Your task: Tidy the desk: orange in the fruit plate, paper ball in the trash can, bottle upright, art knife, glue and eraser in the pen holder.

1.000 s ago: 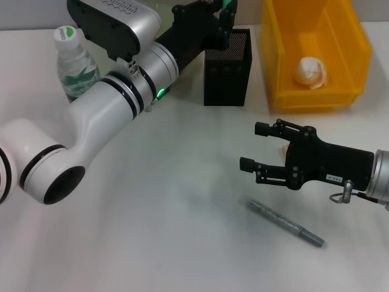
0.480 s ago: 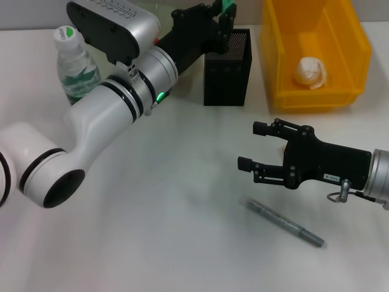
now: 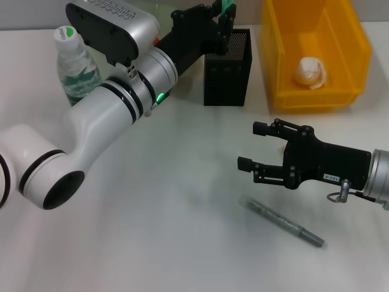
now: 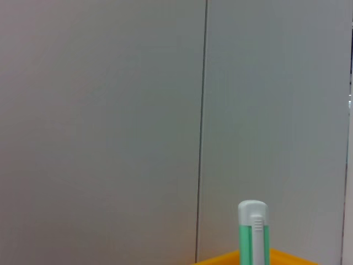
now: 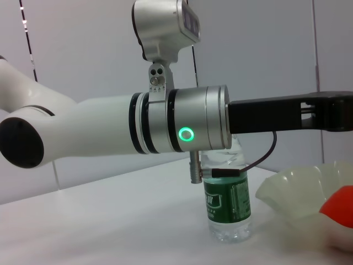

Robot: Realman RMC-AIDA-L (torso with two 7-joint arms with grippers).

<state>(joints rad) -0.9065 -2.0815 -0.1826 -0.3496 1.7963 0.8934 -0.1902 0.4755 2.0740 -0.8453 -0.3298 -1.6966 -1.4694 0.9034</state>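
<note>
Two arms: both over the white desk (image 3: 152, 243), the left reaching far back, the right low toward the near side.
Open room: the middle of the desk between the two arms is bare; the near part holds only a grey pen-like tool.
Back edge: the black mesh pen holder (image 3: 227, 68) stands beside the yellow trash can (image 3: 340, 61), a gap between them.
Left edge: the bottle (image 3: 73, 64) stands upright behind the left forearm; in the right wrist view it shows just behind that arm.
Left gripper (image 3: 222, 18): right above the pen holder's rim, fingers clamped on a green and white art knife (image 4: 253, 234) held upright, its top sticking up past them.
Right gripper (image 3: 250, 147): fingers spread wide apart, holding nothing, hovering above the desk and pointing toward the robot's left.
Grey tool (image 3: 284, 223): lies flat and slanted on the desk just nearer than the right gripper, not touched.
Paper ball (image 3: 310, 72): rests inside the trash can.
Fruit plate (image 5: 298, 196): pale, wavy-rimmed, seen in the right wrist view near the bottle, with the orange (image 5: 339, 207) in it.
</note>
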